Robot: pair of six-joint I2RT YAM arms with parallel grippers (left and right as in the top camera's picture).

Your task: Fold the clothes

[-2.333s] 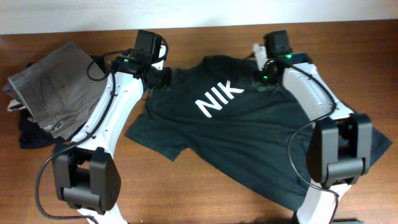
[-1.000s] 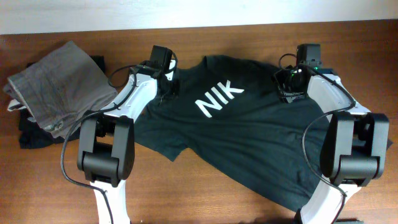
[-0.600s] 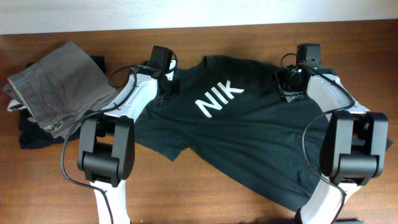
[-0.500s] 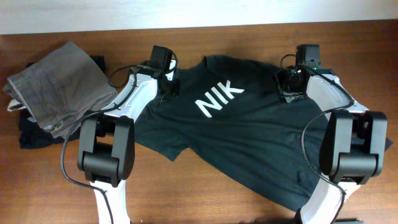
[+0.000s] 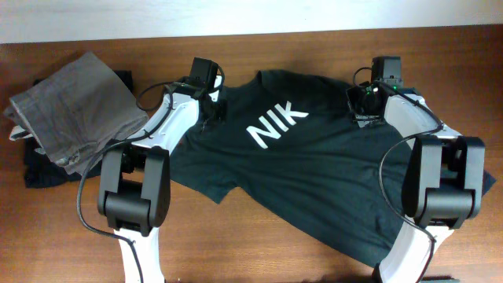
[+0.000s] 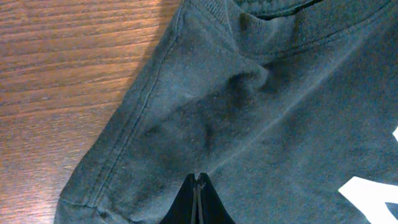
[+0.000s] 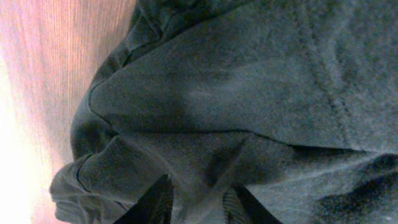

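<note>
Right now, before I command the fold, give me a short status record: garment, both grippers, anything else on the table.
garment: dark charcoal T-shirt with white lettering, spread face-up on brown wooden table
left gripper: shut, resting on shirt shoulder
right gripper: fingers apart, shirt fabric between them
nearby: folded grey trousers atop black garment

Brown wooden table (image 5: 267, 251), white wall (image 5: 236, 16)

White shells cover the left arm (image 5: 169, 124) and right arm (image 5: 407, 118), joined by black motor housings (image 5: 134, 192). Thin black cables (image 5: 81, 206) loop alongside (a green light (image 5: 374, 89) glows on the right); the left gripper (image 6: 198, 182) is slim and black.
</note>
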